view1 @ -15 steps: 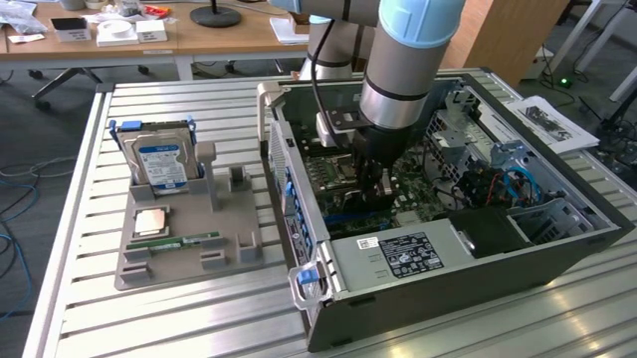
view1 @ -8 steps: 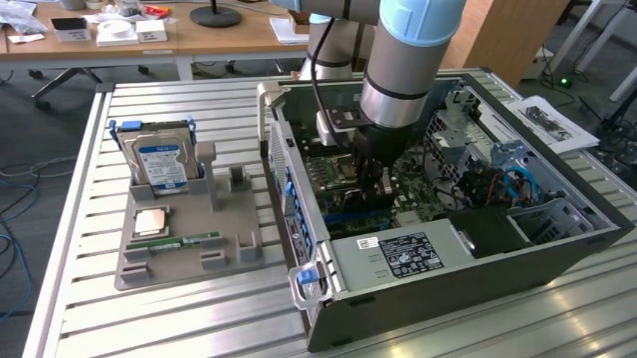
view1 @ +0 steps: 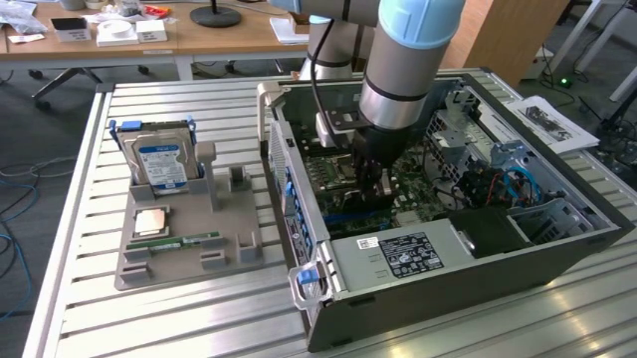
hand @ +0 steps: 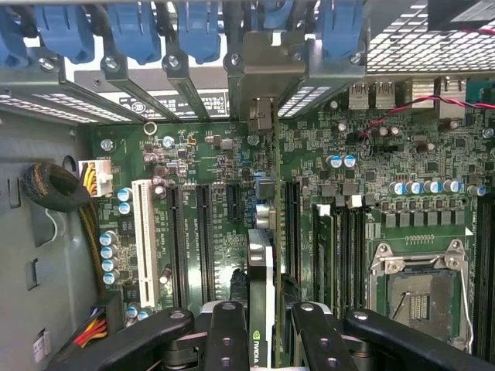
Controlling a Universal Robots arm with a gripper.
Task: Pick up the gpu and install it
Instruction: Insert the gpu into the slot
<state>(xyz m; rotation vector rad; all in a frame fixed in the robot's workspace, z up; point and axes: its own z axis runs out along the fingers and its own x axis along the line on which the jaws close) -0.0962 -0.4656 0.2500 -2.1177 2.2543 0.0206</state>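
The arm reaches down into the open computer case [view1: 557, 246], which lies on its side on the slatted metal bench [view1: 179, 321]. The gripper [hand: 263, 328] is lowered over the motherboard [hand: 209, 154], and its two black jaws are pinching the gpu [hand: 261, 278] between them. The gpu is held edge-on, a thin card standing upright above the board, with its metal end bracket [hand: 259, 73] at the row of rear slot covers fitted with blue clips [hand: 131, 31]. The card sits in line with the black expansion slots [hand: 203, 232], beside a white slot [hand: 143, 239]; whether its lower edge is fully seated in a slot cannot be told. On the other side of the card are the memory slots [hand: 340, 247] and the empty processor socket [hand: 421, 297]. In the exterior view, the gripper [view1: 374, 179] hangs inside the case near the board's centre. On the exterior view's left, a grey holder tray [view1: 169, 265] rests on the bench, well apart from the case, carrying a hard drive [view1: 162, 162] standing upright, a processor chip [view1: 149, 221] and a green memory stick [view1: 174, 242] lying flat.
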